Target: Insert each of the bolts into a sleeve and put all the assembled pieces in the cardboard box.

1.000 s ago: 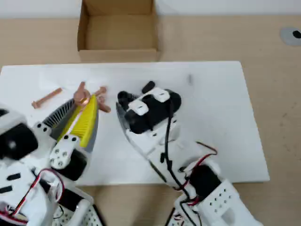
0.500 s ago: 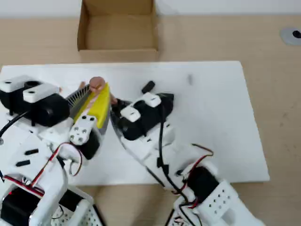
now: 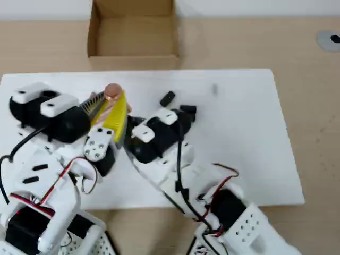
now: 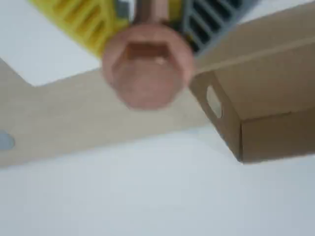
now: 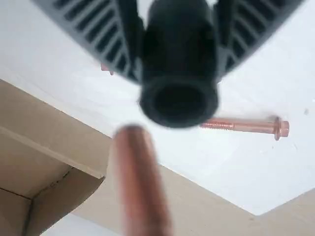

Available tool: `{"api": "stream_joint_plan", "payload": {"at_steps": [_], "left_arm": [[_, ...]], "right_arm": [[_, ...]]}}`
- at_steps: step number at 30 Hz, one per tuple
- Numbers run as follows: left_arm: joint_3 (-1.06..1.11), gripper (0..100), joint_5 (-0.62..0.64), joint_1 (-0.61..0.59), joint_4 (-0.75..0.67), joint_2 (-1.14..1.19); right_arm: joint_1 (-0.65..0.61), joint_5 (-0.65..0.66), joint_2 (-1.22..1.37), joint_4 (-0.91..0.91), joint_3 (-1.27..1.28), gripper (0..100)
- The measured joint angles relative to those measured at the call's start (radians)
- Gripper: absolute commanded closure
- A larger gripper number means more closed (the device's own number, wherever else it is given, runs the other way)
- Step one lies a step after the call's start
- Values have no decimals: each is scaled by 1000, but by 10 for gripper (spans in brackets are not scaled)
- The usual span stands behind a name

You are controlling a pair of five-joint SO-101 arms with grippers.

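Right wrist view: a black plastic sleeve is clenched by right fingers; a copper bolt, grasped by left fingers, is held near its mouth. For insertion, alignment is needed.

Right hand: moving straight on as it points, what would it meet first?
Probably the bolt in the left hand: its tip sits just off the mouth of the gripped sleeve. Depth is unclear.

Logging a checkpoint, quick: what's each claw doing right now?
Left claw: shut on a copper bolt.
Right claw: shut on a black sleeve.
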Motion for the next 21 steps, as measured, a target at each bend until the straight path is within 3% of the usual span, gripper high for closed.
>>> {"api": "stream_joint_plan", "payload": {"at_steps": [8, 21], "left_arm": [[-32, 994, 0, 0, 115, 0], [-98, 993, 0, 0, 121, -5]], "right_arm": [[-5, 0, 0, 0, 0, 988], [-3, 0, -6, 0, 0, 988]]}}
